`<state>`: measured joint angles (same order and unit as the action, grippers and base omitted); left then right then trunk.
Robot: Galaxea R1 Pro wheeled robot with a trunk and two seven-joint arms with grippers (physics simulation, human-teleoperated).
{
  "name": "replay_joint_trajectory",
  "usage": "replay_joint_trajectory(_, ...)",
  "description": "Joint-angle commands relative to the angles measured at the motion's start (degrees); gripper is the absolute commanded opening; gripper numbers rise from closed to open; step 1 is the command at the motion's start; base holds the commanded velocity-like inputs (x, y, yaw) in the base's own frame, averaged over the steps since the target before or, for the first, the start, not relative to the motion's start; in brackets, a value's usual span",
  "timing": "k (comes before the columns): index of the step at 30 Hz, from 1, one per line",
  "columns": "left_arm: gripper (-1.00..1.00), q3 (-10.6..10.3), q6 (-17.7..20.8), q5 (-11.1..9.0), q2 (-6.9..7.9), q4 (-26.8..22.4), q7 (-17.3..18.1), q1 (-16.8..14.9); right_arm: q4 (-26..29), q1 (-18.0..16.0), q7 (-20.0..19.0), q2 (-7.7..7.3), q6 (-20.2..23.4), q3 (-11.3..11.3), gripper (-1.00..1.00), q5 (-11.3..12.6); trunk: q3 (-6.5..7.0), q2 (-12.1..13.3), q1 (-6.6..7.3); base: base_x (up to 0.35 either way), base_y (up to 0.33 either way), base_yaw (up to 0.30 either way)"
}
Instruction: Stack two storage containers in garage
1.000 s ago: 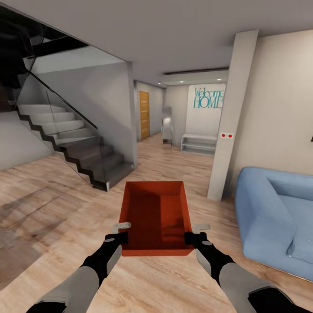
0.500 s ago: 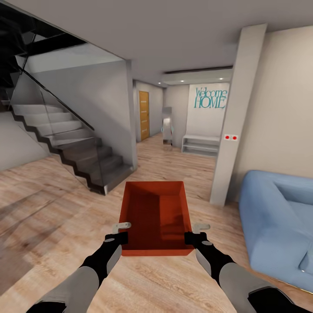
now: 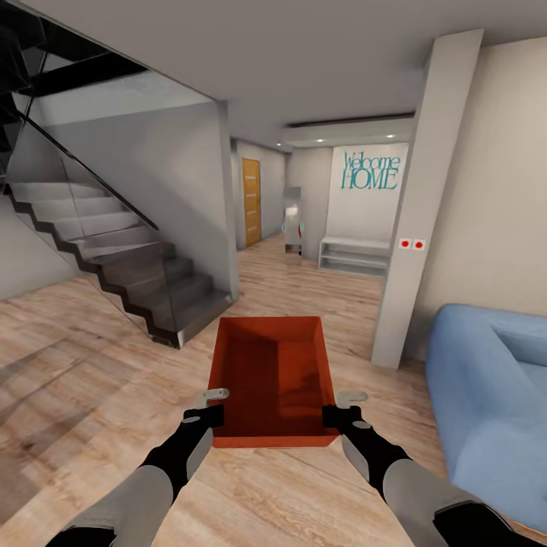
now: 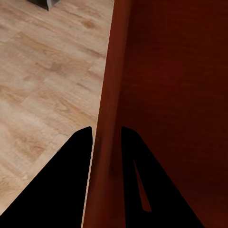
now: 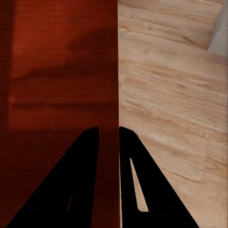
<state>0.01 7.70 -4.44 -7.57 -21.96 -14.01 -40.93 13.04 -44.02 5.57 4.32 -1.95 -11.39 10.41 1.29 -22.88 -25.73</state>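
Both claws are clamping one bin: left claw gripping its left wall, right claw its right, above wood floor.

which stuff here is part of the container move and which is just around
Job: storage container, carried over the wood-plank floor; left hand and right hand, each clamped on a side wall.

Just around: blue sofa, staircase, pillar, wooden door, Welcome HOME sign.

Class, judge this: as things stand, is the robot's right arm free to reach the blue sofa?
Probably not: the right end effector is shut on a wall of the orange-red rectangular bin, shared with the left end effector, and the blue sofa sits well aside.
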Motion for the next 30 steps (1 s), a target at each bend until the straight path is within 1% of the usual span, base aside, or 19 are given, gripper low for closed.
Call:
replay_joint_trajectory(1,-1.00,0.96,0.32,1.10,2.03,-0.36,-2.42,-0.03,-0.20,-0.02,0.50,-0.04,-0.25,0.92,-1.00,0.66,-0.01,-0.04,-0.05,0.322,0.000,0.000)
replay_joint_trajectory(30,-1.00,0.96,0.31,1.10,2.04,-0.36,-2.42,-0.03,-0.20,-0.02,0.50,-0.10,-0.24,0.93,-1.00,0.66,-0.01,-0.04,-0.05,0.322,0.000,0.000)
